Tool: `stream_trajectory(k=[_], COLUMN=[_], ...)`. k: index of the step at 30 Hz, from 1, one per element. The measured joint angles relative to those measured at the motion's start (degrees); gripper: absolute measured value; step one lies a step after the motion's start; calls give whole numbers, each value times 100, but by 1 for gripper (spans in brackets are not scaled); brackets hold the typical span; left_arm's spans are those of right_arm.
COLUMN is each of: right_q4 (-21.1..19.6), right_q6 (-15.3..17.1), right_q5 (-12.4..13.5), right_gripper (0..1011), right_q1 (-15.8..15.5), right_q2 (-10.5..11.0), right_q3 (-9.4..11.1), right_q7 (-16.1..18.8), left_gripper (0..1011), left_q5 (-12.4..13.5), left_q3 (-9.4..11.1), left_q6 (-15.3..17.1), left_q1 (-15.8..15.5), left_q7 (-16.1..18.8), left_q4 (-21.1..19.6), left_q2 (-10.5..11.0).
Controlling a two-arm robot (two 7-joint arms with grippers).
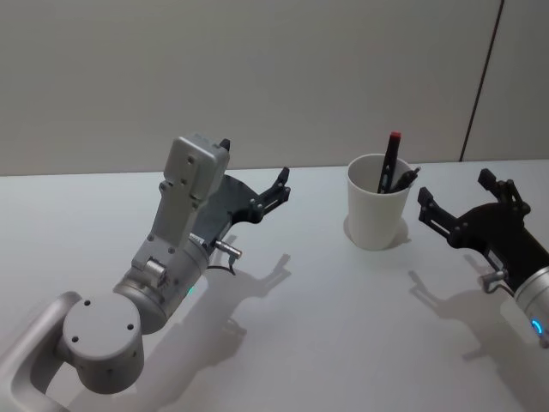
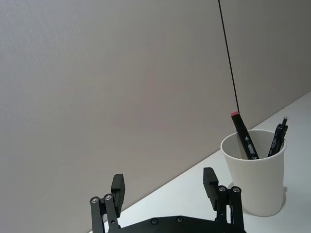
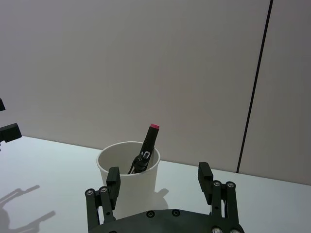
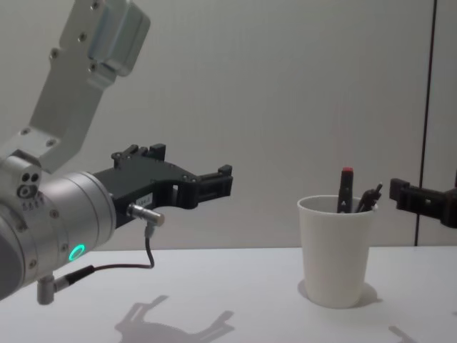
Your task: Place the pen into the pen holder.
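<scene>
Pen (image 1: 389, 160) w/ red cap stands in cup (image 1: 377, 202) on desk (image 1: 326, 343), beside a 2nd pen. Left gripper (image 1: 255, 176) & right gripper (image 1: 455, 195) spread, empty, near cup. Looks done; back off w/o bumping cup

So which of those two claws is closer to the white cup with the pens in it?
The right. The right gripper hangs open just beside the paper cup, on its right. The left gripper is open too, farther off on the cup's left.

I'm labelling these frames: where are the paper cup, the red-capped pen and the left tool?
paper cup (image 1: 376, 219), head view, front wall.
red-capped pen (image 1: 390, 159), head view, barrel above the rim.
left tool (image 1: 254, 187), head view, between its open fingertips.
</scene>
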Motion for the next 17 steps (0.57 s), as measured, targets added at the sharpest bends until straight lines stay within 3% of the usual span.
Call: stream_trajectory(k=[17], right_q4=[0], right_q6=[0], right_q5=[0], right_gripper=[1001], right_q1=[0], right_q2=[0], right_q3=[0], right_q7=[0], left_gripper=[1001], left_q5=[0], left_q3=[0], left_q6=[0], left_q1=[0], left_q7=[0], left_q4=[1], left_q2=[0])
